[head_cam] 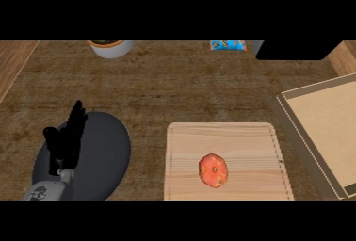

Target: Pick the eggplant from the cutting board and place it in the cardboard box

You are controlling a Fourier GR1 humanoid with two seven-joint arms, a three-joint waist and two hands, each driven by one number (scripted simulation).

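1. Brown, mottled surface (181, 89) across the whole view; wooden strips at the far left and far right edges.
2. Cardboard box (332, 136) at the right edge, open-topped, tilted in the view, partly cut off by the frame; just beside the cutting board, a narrow gap between.
3. Light wooden cutting board (226, 136) at lower centre, rectangular with rounded corners, lower end cut off by the frame.
4. Dark grey oval plate (111, 150) at lower left, well apart from the box, near the board's left side.
5. Left hand (68, 141) over the plate's left part, black, fingers straight and pointing up-view, thumb spread to the left, holding nothing; grey forearm below; right hand nowhere in sight.
6. Black object (295, 49) at top right, partly out of frame.
7. Pale pot (111, 48) at top left, dark orange contents.
8. Eggplant (214, 170), shown as an orange-red oval item, lying on the cutting board, slightly left of its middle, untouched.
9. Small blue packet (229, 45) at the top edge.
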